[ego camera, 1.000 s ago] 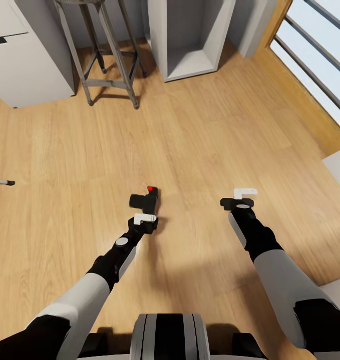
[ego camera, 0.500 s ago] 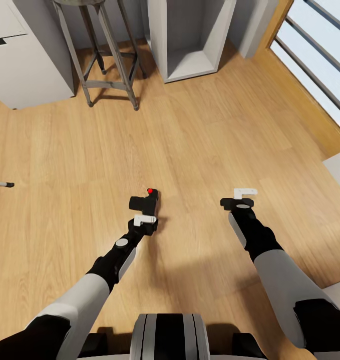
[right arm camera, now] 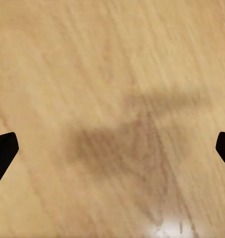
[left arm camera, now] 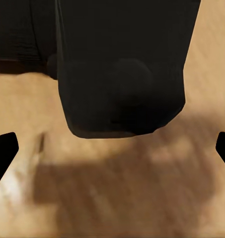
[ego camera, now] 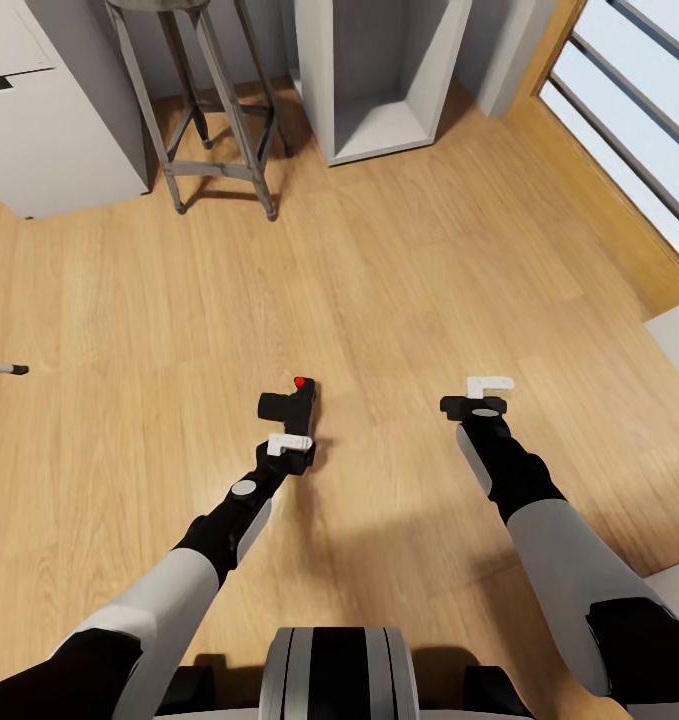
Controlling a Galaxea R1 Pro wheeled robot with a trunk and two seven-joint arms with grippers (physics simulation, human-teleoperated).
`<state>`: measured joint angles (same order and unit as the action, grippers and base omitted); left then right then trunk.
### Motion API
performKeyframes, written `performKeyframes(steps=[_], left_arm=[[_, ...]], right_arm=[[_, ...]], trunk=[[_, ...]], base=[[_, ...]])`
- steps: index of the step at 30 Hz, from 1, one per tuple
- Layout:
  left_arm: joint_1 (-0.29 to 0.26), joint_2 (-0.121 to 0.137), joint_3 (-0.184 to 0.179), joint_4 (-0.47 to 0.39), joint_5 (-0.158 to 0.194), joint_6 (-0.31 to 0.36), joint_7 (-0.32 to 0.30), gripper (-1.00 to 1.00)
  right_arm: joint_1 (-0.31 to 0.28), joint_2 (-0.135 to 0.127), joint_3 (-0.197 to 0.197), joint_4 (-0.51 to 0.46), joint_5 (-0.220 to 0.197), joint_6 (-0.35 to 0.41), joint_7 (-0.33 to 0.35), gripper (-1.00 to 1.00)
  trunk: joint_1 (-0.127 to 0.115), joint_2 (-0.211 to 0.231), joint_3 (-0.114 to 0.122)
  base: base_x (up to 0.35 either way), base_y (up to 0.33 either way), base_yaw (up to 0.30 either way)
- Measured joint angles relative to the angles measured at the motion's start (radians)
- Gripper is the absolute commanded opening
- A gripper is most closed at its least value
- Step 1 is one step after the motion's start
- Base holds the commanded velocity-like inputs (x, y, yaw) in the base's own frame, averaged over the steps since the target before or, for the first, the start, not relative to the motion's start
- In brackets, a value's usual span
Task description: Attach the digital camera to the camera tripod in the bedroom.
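Note:
The digital camera (ego camera: 291, 400), black with a red button on top, lies on the wood floor just ahead of my left gripper (ego camera: 290, 441). In the left wrist view the digital camera's dark body (left arm camera: 122, 69) looms close, and the left gripper (left arm camera: 113, 148) is open, with its fingertips (left arm camera: 3, 151) spread wide and holding nothing. My right gripper (ego camera: 479, 393) hovers open over bare floor to the right, as does the right gripper (right arm camera: 112, 148) in its wrist view. A thin silver leg with a black foot (ego camera: 3, 368) at the left edge belongs to the camera tripod; the remainder is out of view.
A grey four-legged stool (ego camera: 204, 110) stands at the back left beside a white cabinet (ego camera: 49, 130). An open white shelf unit (ego camera: 379, 90) is at the back centre. The wood-framed window (ego camera: 629, 130) runs along the right. Open plank floor lies between.
My left gripper has drawn back slightly toward me, away from the digital camera. The camera has stayed where it was on the floor. The right arm has stayed still.

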<state>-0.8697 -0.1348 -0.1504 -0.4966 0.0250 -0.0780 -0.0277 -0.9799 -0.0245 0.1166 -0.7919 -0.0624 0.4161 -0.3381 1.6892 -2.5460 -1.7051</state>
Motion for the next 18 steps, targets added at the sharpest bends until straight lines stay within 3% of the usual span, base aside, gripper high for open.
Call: performKeyframes(steps=[18], left_arm=[[0.0,0.001,-0.001,0.002,0.0,0.0,0.0,1.0]], right_arm=[[0.0,0.0,0.0,0.0,0.0,0.0,0.0,1.0]], trunk=[[0.0,0.0,0.0]], base=[[0.0,0.0,0.0]])
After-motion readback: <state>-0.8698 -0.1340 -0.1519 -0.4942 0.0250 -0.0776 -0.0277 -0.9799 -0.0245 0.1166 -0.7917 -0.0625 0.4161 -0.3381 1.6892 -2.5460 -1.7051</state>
